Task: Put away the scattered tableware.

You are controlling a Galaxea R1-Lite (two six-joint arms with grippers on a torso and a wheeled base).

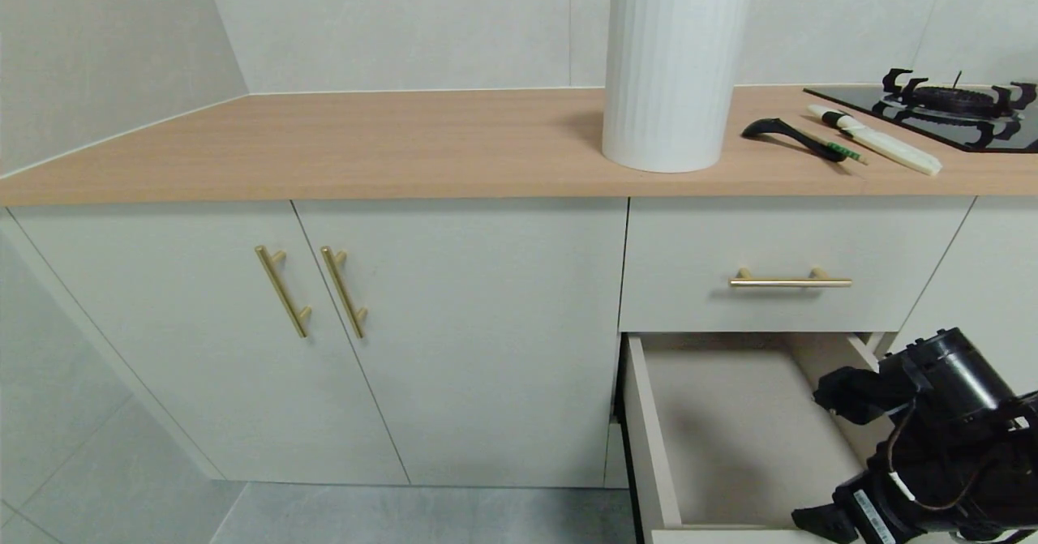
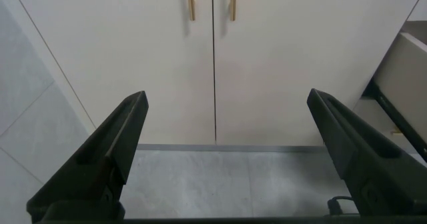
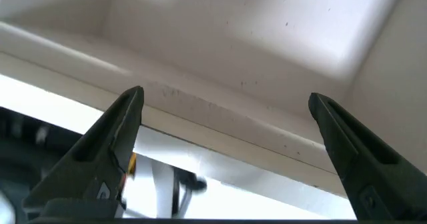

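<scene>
On the wooden counter lie a black spoon [image 1: 782,132], chopsticks with green ends [image 1: 839,151] and a long white utensil with a dark tip [image 1: 880,148], all to the right of a tall white ribbed container [image 1: 677,66]. Below them the lower drawer [image 1: 641,430] stands pulled out, its bottom bare. My right arm [image 1: 941,422] hangs at the drawer's right front corner. My right gripper [image 3: 225,94] is open over the drawer's front rim [image 3: 220,117] with nothing in it. My left gripper [image 2: 227,97] is open and empty, low down, facing the cabinet doors [image 2: 280,64].
A gas hob [image 1: 957,106] sits at the counter's far right. The upper drawer [image 1: 791,282] is closed. Two cabinet doors with gold handles [image 1: 282,290] fill the left. The counter's left half is bare, and grey floor [image 2: 227,184] lies under the left gripper.
</scene>
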